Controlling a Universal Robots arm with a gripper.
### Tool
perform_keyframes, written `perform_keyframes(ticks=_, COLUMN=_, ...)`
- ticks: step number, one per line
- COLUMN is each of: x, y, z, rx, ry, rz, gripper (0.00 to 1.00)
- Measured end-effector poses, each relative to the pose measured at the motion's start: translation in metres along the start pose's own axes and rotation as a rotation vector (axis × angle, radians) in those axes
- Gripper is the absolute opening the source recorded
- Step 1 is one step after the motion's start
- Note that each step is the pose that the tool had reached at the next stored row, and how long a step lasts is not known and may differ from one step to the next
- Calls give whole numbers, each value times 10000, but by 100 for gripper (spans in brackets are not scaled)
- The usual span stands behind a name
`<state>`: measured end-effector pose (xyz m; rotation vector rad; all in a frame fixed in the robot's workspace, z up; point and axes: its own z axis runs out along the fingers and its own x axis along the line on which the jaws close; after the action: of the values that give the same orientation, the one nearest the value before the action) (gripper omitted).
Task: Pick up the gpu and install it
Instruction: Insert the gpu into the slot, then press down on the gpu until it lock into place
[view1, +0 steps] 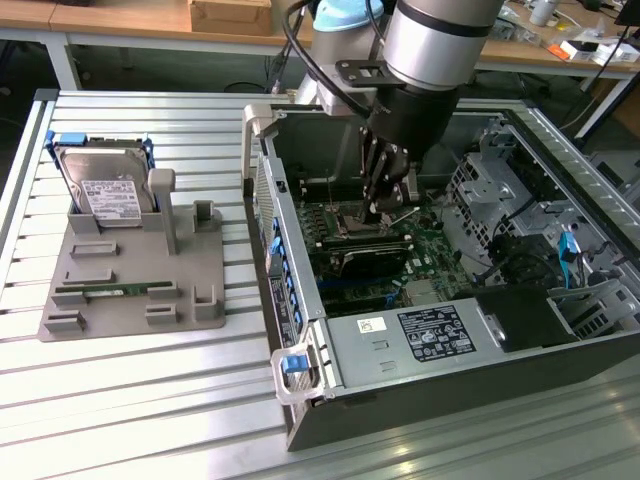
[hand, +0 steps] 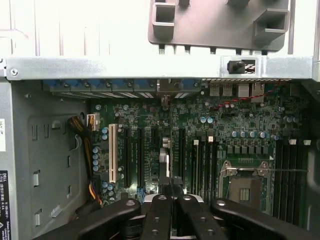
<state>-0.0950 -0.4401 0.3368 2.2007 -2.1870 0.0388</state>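
The big ribbed metal counter (view1: 120, 400) carries an open computer case (view1: 300, 290) lying on its side. The robot arm (view1: 440, 40) reaches down from above into the middle of the case. Outside the case, just beside its wall on the exterior view's left, sits a grey holder (view1: 130, 290). A silver hard drive (view1: 105, 190) stands in the holder, at the end far from the case's blue latch. Most other slots in the holder are bare, so the gpu is out of the holder; that part of the job looks done. Inside the case, on its floor, lies the green motherboard (hand: 240, 125). A long dark card, which I think is the gpu (view1: 365, 258), stands on its edge on the motherboard, in the middle of the case and right under the arm. A thin green memory stick (view1: 100, 291) lies flat in the holder, outside the case. The gripper (view1: 385, 205) hangs inside the case just above the card, and its jaws are squeezed close together. I cannot tell if they pinch the card's top edge or just sit over it. I also cannot tell if the card is pushed all the way into its slot, so the last bit may be left.
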Motion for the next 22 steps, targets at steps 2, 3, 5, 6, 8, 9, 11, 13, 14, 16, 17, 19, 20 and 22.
perform_keyframes(ticks=2, x=0, y=-44, z=0, rx=-6, ry=-1, rz=1, gripper=11)
perform_keyframes(ticks=3, x=0, y=-45, z=0, rx=-6, ry=-1, rz=0, gripper=11)
perform_keyframes(ticks=5, x=-3, y=17, z=62, rx=-6, ry=-1, rz=0, gripper=11)
perform_keyframes(ticks=6, x=-5, y=76, z=110, rx=-5, ry=-2, rz=-1, gripper=11)
perform_keyframes(ticks=8, x=-11, y=178, z=215, rx=-6, ry=-1, rz=0, gripper=11)
perform_keyframes(ticks=9, x=-14, y=204, z=281, rx=-6, ry=-1, rz=0, gripper=11)
perform_keyframes(ticks=11, x=-19, y=263, z=393, rx=-6, ry=-1, rz=0, gripper=11)
perform_keyframes(ticks=13, x=-22, y=297, z=449, rx=-5, ry=-1, rz=0, gripper=11)
perform_keyframes(ticks=14, x=-23, y=300, z=466, rx=-5, ry=-1, rz=-2, gripper=11)
perform_keyframes(ticks=16, x=-25, y=304, z=505, rx=-5, ry=-2, rz=0, gripper=11)
perform_keyframes(ticks=17, x=-25, y=305, z=514, rx=-5, ry=-2, rz=-1, gripper=11)
perform_keyframes(ticks=19, x=-26, y=307, z=544, rx=-5, ry=-1, rz=0, gripper=11)
perform_keyframes(ticks=20, x=-27, y=308, z=562, rx=-6, ry=-1, rz=0, gripper=11)
perform_keyframes(ticks=22, x=-28, y=309, z=587, rx=-5, ry=-1, rz=0, gripper=11)
